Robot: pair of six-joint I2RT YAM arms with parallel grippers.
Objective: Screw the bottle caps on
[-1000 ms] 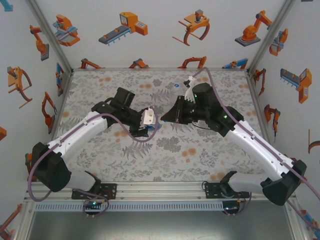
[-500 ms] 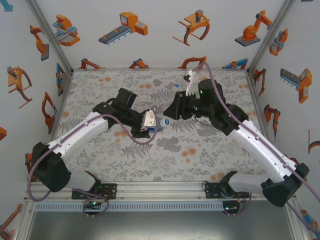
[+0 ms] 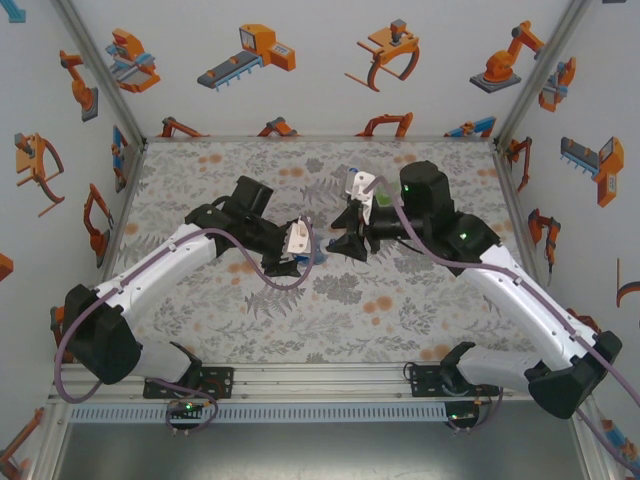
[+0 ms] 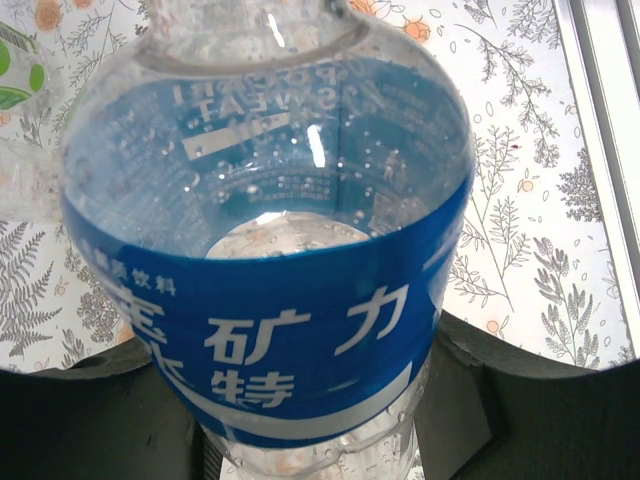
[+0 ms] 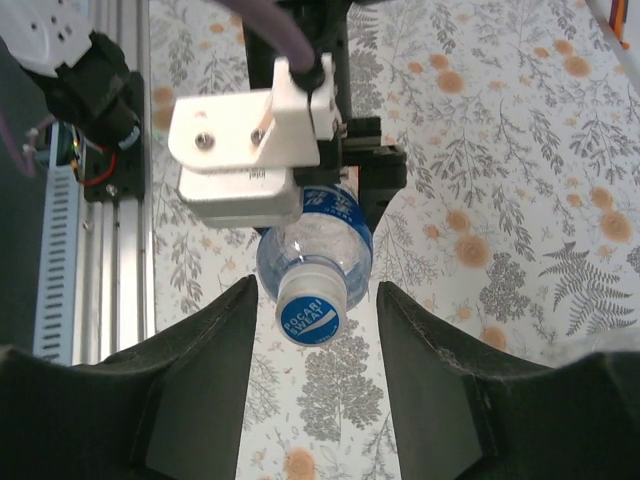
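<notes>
Left hand [image 3: 305,254]: clenched on the blue-label bottle [image 4: 270,250]. In the left wrist view the dark fingers [image 4: 520,420] press the bottle's lower body from both sides, and the label band sits just above them.

Bottle position: near the middle of the bench [image 3: 400,330], between the two hands, with its capped end pointing at the right hand [image 5: 316,300].

Blue cap [image 5: 310,316]: seated on the bottle's neck, printed face toward the right wrist camera.

Right hand: released. Its two fingers [image 5: 200,370] flank the cap, one on each side, with a strip of bench showing in each gap, so neither finger touches the cap. The cap lies between the fingertips, slightly nearer the finger on the picture's left.

Whether the bottle's base rests on the bench or hangs clear of it: it hangs clear.

At the left edge of the left wrist view, a green patch [image 4: 12,70] is possibly another bottle; too cropped to confirm.
</notes>
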